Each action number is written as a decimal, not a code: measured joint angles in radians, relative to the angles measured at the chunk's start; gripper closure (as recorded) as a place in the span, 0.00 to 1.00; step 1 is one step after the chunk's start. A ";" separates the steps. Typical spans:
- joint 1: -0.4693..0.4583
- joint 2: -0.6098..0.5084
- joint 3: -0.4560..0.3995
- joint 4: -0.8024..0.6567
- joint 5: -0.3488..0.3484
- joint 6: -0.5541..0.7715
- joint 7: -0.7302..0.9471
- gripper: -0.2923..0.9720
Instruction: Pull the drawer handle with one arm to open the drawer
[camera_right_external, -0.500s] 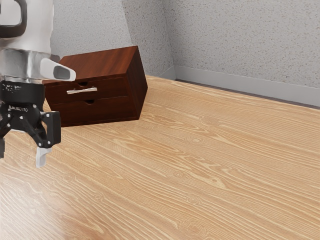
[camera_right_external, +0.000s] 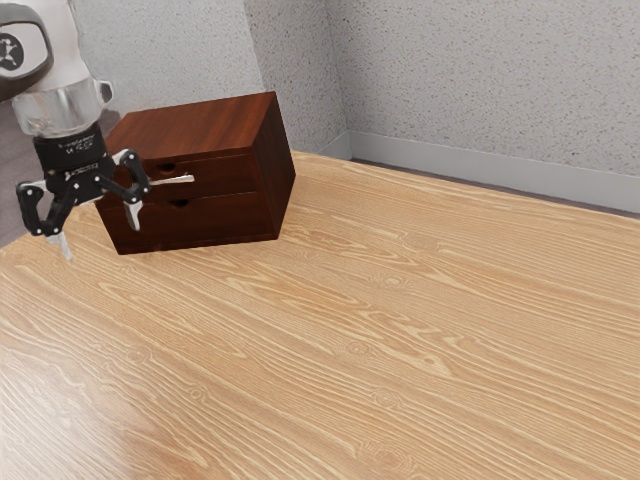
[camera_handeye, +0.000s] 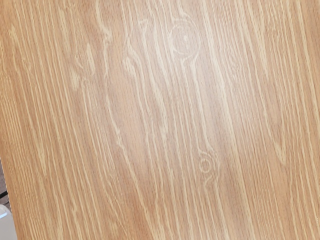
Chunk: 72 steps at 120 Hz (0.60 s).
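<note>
White Franka arm (camera_right_external: 45, 105) reaching down from the exterior view's upper left, wrist near vertical, black gripper (camera_right_external: 96, 228) slightly tilted, fingers (camera_right_external: 131, 214) spread wide apart.

My pincer (camera_right_external: 98, 232) is now farther back across the desk (camera_right_external: 400, 330), hanging just beside the drawer handle (camera_right_external: 175, 181).

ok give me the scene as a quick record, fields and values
cabinet: dark wood, at the table's far side near the wall corner
drawer: top one, looks shut
handle: silver bar, not gripped
claw: open, fingers pointing down, in front of the cabinet, to the exterior view's left of the handle
table: light wood
</note>
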<state>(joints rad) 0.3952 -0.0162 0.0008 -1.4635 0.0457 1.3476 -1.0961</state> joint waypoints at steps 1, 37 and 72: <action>0.015 0.009 -0.006 0.001 0.001 0.011 -0.008 0.23; 0.314 0.236 -0.269 0.135 0.072 0.308 -0.228 0.23; 0.261 0.373 -0.195 0.218 0.095 0.503 -0.396 0.23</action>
<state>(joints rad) 0.6562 0.3573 -0.1946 -1.2453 0.1408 1.8511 -1.4917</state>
